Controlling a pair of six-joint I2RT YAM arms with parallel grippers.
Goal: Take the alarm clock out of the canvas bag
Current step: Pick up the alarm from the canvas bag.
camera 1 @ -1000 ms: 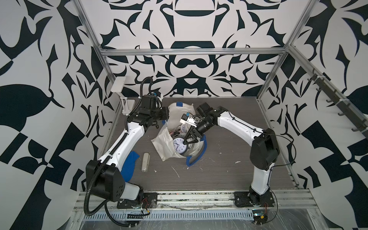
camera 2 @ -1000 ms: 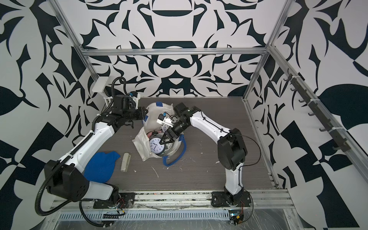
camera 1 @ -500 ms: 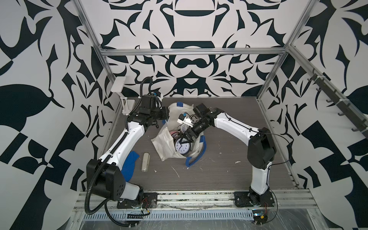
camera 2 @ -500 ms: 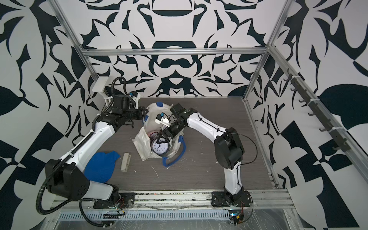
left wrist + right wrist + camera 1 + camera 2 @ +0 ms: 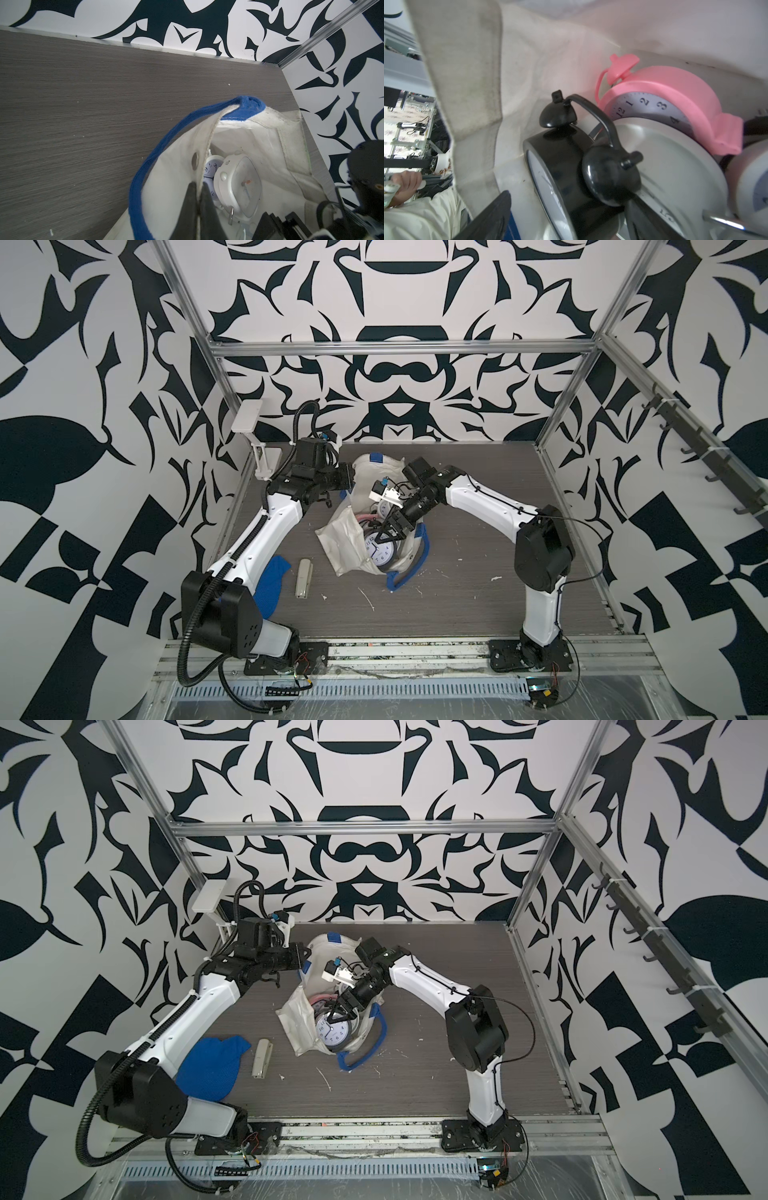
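Note:
The off-white canvas bag [image 5: 343, 531] [image 5: 296, 1013] with blue handles lies on the table, its mouth toward the front. My left gripper [image 5: 199, 188] [image 5: 349, 481] is shut on the bag's rim beside a blue handle [image 5: 145, 166], holding it up. Inside, a black twin-bell alarm clock [image 5: 571, 176] [image 5: 378, 552] [image 5: 331, 1031] with a white face stands on edge. My right gripper [image 5: 566, 220] [image 5: 388, 533] [image 5: 338, 1016] is inside the bag's mouth, open. Its fingers [image 5: 488, 216] straddle the black clock's body, and one stands off the face.
A pink clock [image 5: 664, 93], a silvery round one [image 5: 675, 158] and a white square one [image 5: 239, 187] crowd the bag behind the black clock. A blue cloth [image 5: 270, 585] and a beige stapler-like bar [image 5: 304, 578] lie front left. A white stand [image 5: 253, 435] sits back left.
My right gripper has moved leftward and deeper into the bag's mouth, down around the black clock. The left arm and the bag have stayed where they were.

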